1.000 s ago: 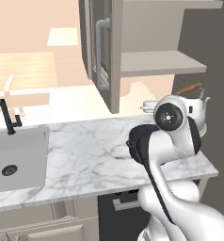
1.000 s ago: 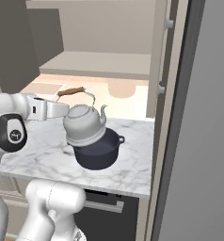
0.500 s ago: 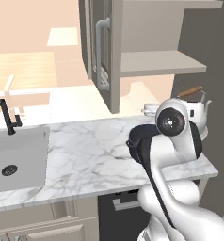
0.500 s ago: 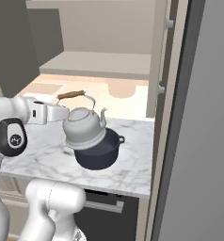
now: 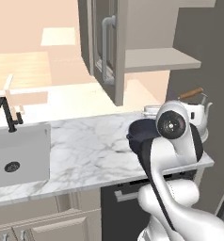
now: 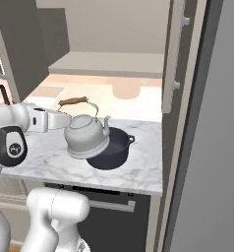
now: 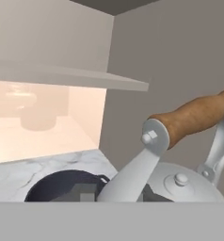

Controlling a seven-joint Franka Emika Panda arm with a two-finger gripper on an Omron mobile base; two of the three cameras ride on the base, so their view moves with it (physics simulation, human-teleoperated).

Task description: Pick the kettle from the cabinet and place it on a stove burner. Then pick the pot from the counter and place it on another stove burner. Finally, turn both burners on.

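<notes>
The silver kettle (image 6: 86, 139) hangs in the air, tilted, just above the dark pot (image 6: 111, 150) that stands on the marble counter (image 6: 138, 170). My gripper (image 6: 66, 123) reaches in from the left and is shut on the kettle beside its wire handle, whose wooden bar (image 7: 194, 115) looms close in the hand view. My arm's round joint covers part of the kettle (image 5: 197, 114) and of the pot (image 5: 141, 134) in the left base view. The open cabinet's shelf (image 6: 109, 64) lies bare above. The stove burners are out of view.
The cabinet door (image 5: 107, 47) with its bar handle stands open to the left of the shelf. A sink (image 5: 15, 150) with a black faucet (image 5: 5, 113) is at the counter's left end. A tall dark panel (image 6: 212, 123) walls off the right side.
The kettle has come down a little with the gripper, closer over the pot. The pot and the rest of the scene have shifted in the base views, as my base has moved.
</notes>
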